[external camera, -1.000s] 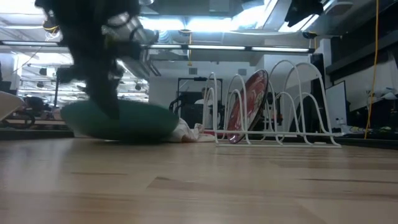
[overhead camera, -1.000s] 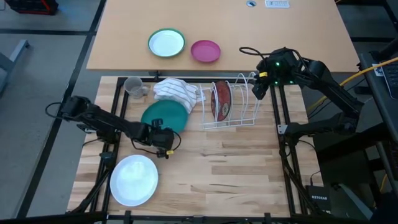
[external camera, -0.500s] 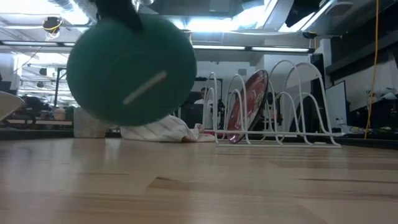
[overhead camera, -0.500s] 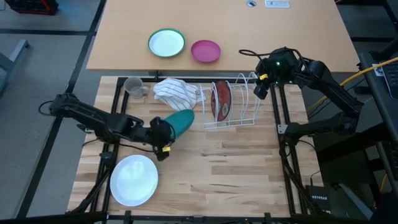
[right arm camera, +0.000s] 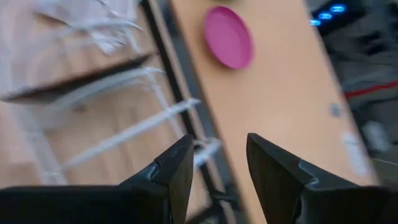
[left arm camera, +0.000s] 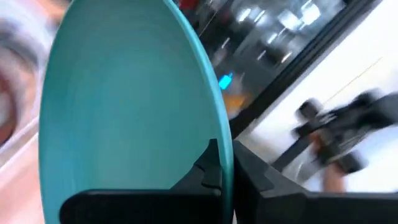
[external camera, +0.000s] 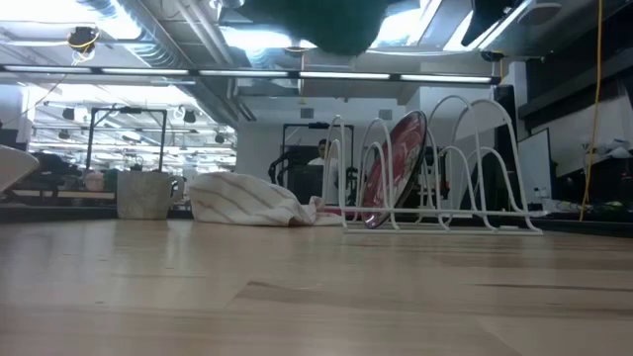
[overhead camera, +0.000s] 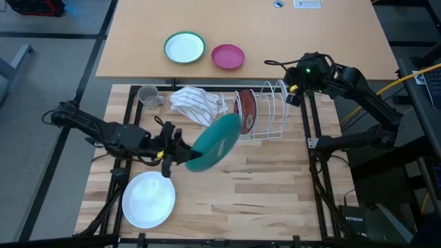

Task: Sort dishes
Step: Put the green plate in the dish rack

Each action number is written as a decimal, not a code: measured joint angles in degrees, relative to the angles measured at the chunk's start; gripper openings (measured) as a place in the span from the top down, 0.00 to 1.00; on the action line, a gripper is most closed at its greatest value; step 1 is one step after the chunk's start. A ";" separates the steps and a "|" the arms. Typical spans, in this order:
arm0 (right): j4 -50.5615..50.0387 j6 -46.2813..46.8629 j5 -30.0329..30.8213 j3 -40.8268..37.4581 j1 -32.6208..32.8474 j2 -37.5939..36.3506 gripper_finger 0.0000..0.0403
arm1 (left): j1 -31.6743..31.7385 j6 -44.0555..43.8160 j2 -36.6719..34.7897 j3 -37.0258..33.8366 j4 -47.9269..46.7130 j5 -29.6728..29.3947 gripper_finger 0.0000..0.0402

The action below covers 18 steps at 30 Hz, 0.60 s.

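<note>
My left gripper (overhead camera: pixel 180 148) is shut on the dark green plate (overhead camera: pixel 215 142), held high above the table left of the white wire rack (overhead camera: pixel 265 114); the plate's lower edge shows at the top of the low view (external camera: pixel 316 20). A red-brown glossy plate (overhead camera: pixel 246 110) stands on edge in the rack's slots. A white plate (overhead camera: pixel 148 198) lies flat at the near left. My right gripper (overhead camera: pixel 294 93) is open and empty above the rack's far right end. My left gripper pinches the green plate's rim (left arm camera: pixel 217 177) between its two fingers, one on each face. The fingers come level from the table's left. The plate is lifted clear and tilted on edge, reaching away from the gripper toward the rack.
A striped white cloth (overhead camera: pixel 196 102) and a clear cup (overhead camera: pixel 147 96) lie at the far left of the wooden table. A small green-rimmed white plate (overhead camera: pixel 184 47) and a pink bowl (overhead camera: pixel 227 56) sit on the tan table beyond. Bare wood lies at the near right.
My left gripper has lifted the green plate off the table, tipped it from flat up onto its edge, and carried it up and toward the table's right, toward the rack. My right gripper has shifted slightly toward the far right.
</note>
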 joint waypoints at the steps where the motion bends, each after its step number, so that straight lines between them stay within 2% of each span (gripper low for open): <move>1: 0.00 -1.07 2.09 0.00 -0.01 -0.01 0.62 | 0.41 1.50 1.06 0.01 3.91 -0.37 1.00; 7: 0.18 -6.80 12.71 0.00 -0.03 -0.03 0.62 | 5.21 8.66 12.48 0.00 32.28 -1.32 1.00; 12: -0.04 -8.38 21.52 0.00 -0.03 -0.06 0.62 | 10.73 3.64 24.46 -0.01 53.81 -0.51 1.00; 15: -0.20 -8.40 28.75 0.00 -0.03 -0.08 0.62 | 14.33 0.42 30.24 1.68 61.04 0.77 1.00; 18: -0.20 -8.38 35.04 0.00 -0.03 -0.08 0.62 | 17.66 -1.14 34.42 5.47 63.19 2.01 1.00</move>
